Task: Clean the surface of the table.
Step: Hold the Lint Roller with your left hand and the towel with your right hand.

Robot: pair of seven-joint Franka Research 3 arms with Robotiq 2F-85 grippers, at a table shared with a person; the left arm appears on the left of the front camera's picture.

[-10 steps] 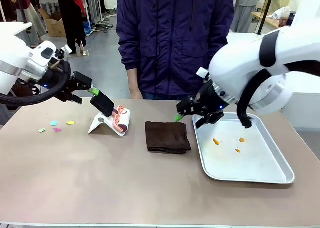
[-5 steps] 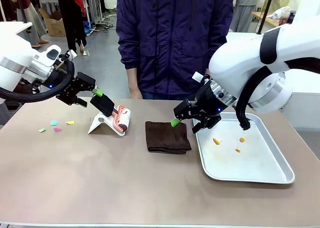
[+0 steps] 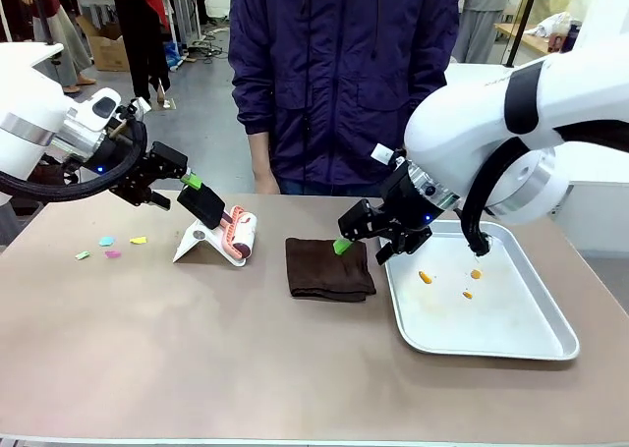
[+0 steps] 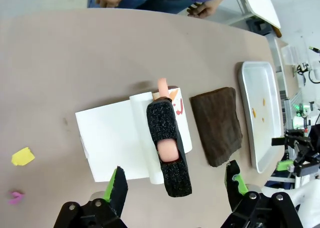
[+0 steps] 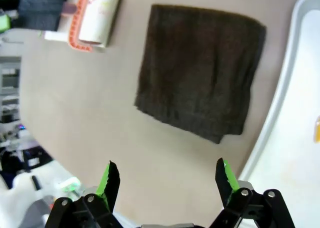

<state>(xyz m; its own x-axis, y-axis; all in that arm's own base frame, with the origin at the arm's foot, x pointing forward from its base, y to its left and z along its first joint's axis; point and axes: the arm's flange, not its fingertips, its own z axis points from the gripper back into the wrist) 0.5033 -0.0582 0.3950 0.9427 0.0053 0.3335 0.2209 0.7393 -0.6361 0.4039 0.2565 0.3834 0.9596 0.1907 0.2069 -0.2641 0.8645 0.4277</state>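
Table [image 3: 197, 368]: brownish-taupe top with a pale near edge, spanning the full width and carrying everything below.
Paper scraps [image 3: 106, 241]: four small bits in blue-green, yellow, pink and green, loose near the far left edge.
Left gripper [image 3: 175, 189]: green-padded fingers spread wide, holding nothing, hovering at the upper end of the roller's handle.
Lint roller [image 3: 241, 234]: black handle and white roll, resting tilted on a white stand [image 3: 197, 243], left of centre.
Cloth [image 3: 329, 268]: dark brown, folded, flat at mid-table, just beside the tray.
Person [image 3: 339, 74]: dark purple jacket, standing at the far edge.
Right gripper [image 3: 362, 249]: fingers spread apart, empty, poised above the cloth's right edge.
Tray [image 3: 550, 344]: silver metal, right side, a few orange crumbs [image 3: 425, 277] inside.
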